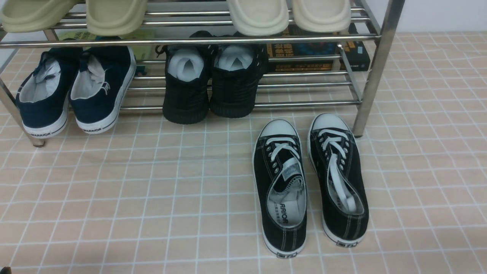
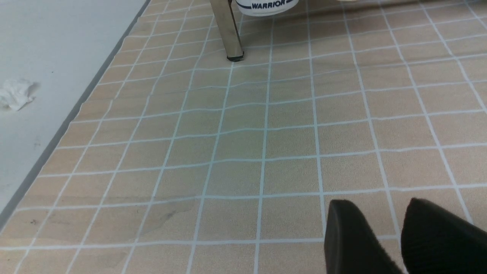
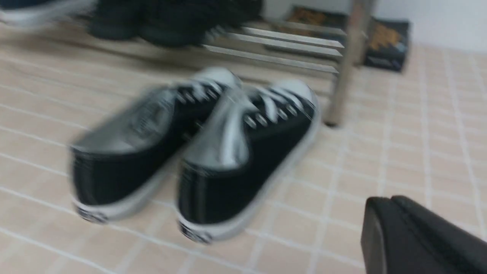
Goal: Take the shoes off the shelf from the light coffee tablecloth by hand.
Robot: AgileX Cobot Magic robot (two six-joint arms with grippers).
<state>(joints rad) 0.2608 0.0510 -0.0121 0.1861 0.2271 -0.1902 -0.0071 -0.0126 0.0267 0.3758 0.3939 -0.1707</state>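
The shoes, a black canvas pair with white laces and toe caps, stand side by side on the light coffee tablecloth (image 1: 152,190), toes toward the shelf (image 1: 376,68). The one on the left (image 1: 279,182) and the one on the right (image 1: 338,179) are just in front of the shelf's right leg. The blurred right wrist view shows their heels (image 3: 228,182). My right gripper (image 3: 386,201) is shut on nothing, off to the side of the pair. My left gripper (image 2: 378,213) is open and empty above bare cloth, near the shelf's left leg (image 2: 228,30). Neither gripper shows in the front view.
Navy slip-ons (image 1: 76,87) and all-black knit shoes (image 1: 213,83) sit on the lower tier, cream slippers (image 1: 258,15) on the upper one. Books (image 1: 315,53) lie behind the shelf. The cloth's left edge borders a pale surface with a crumpled tissue (image 2: 15,93).
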